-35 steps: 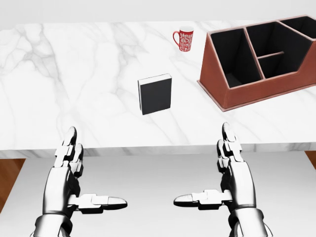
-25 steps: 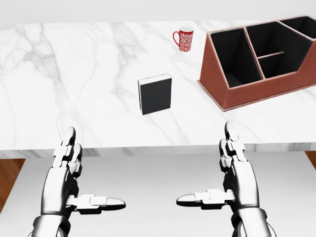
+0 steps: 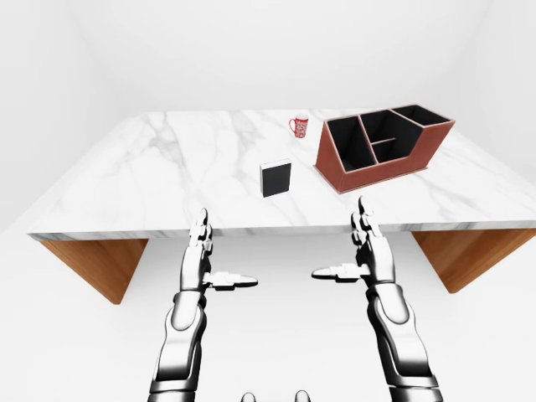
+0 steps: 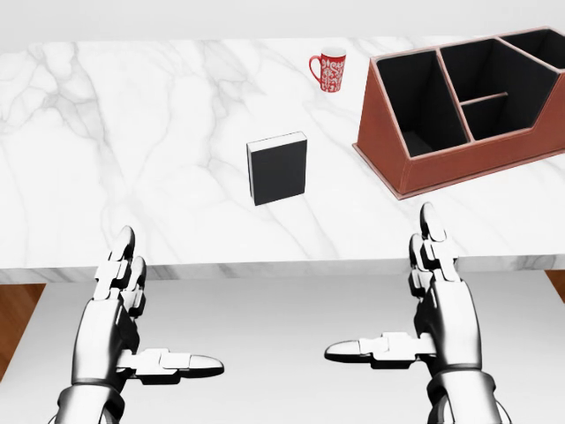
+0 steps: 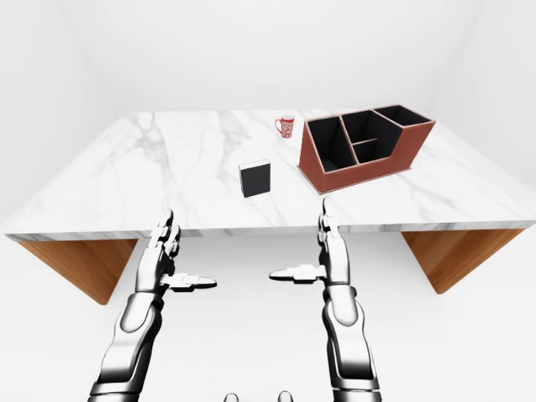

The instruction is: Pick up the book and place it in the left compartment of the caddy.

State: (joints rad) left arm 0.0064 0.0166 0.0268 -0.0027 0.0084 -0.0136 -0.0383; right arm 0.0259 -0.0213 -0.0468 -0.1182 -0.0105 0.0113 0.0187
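Both hands are hovering below the table's (image 4: 132,132) near edge, palms facing each other, fingers pointing up the head view and thumbs pointing inward. The left hand (image 4: 124,318) and right hand (image 4: 437,309) are spread wide, grasping nothing. The book (image 4: 277,169) is standing on the table, left of the caddy (image 4: 459,163), with a mug (image 4: 329,70) above it.

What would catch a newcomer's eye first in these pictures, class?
Two open silver hands, left and right, fill the head view's bottom, short of the marble table. A black book sits mid-table, a brown caddy at upper right, with a red mug to its left.
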